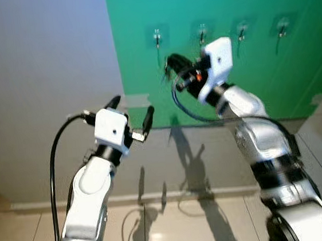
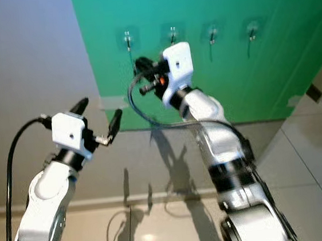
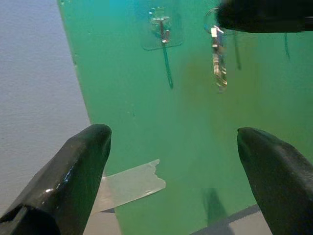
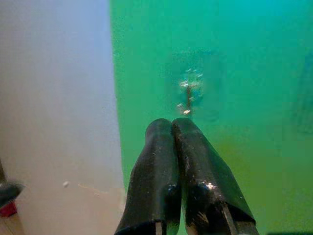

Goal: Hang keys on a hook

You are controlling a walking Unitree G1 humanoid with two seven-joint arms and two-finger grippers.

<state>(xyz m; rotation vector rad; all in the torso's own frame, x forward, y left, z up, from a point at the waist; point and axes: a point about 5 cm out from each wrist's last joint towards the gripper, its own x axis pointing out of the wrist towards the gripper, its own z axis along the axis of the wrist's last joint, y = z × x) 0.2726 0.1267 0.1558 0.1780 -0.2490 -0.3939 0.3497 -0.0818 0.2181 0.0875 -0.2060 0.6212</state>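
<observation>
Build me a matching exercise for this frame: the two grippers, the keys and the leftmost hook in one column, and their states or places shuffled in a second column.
Things:
1. left gripper
2. right gripper
3. keys
4. leftmost hook

States or places:
A. fixed to the green panel, nothing on it
B. fingers spread apart, holding nothing, lower and off to the side
C. dangling below closed black fingers, in front of the panel
D. fingers pressed together, raised close to the row of hooks

Pairs: 1-B, 2-D, 3-C, 4-A
</observation>
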